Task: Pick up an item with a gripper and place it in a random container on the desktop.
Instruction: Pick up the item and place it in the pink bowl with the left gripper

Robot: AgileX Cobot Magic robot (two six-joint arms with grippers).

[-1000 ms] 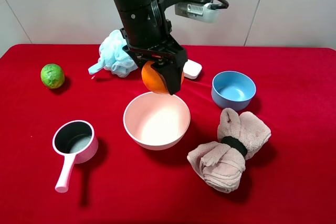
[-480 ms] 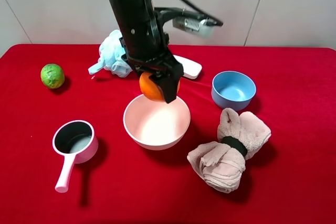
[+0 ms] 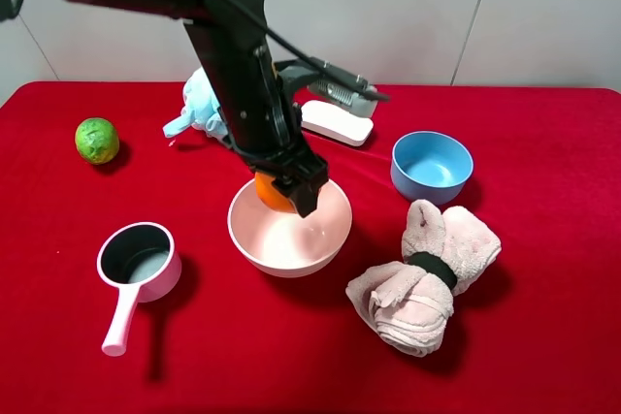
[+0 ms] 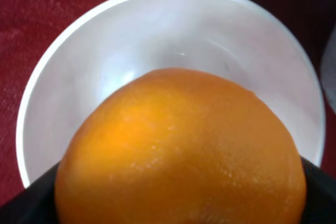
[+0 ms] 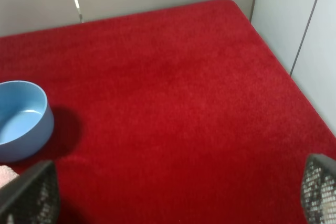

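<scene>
One arm [image 3: 236,55] angled down, end effector [image 3: 289,184] gripping orange [image 3: 269,193] over bowl [image 3: 254,239].

Citrus [image 3: 269,193] in left hand [image 3: 287,195], seemingly inside big bowl [image 3: 291,261], saucepan [image 3: 167,276] left, small bowl [image 3: 427,191] right

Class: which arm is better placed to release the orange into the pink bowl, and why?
Left. The left claw holds the orange over the pink bowl; the right claw is open, off by the blue bowl.

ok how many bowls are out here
2. The pale pink bowl sits in the middle, under the gripped orange. The smaller blue bowl stands to the right of it in the high view. No other bowl shows.
</scene>
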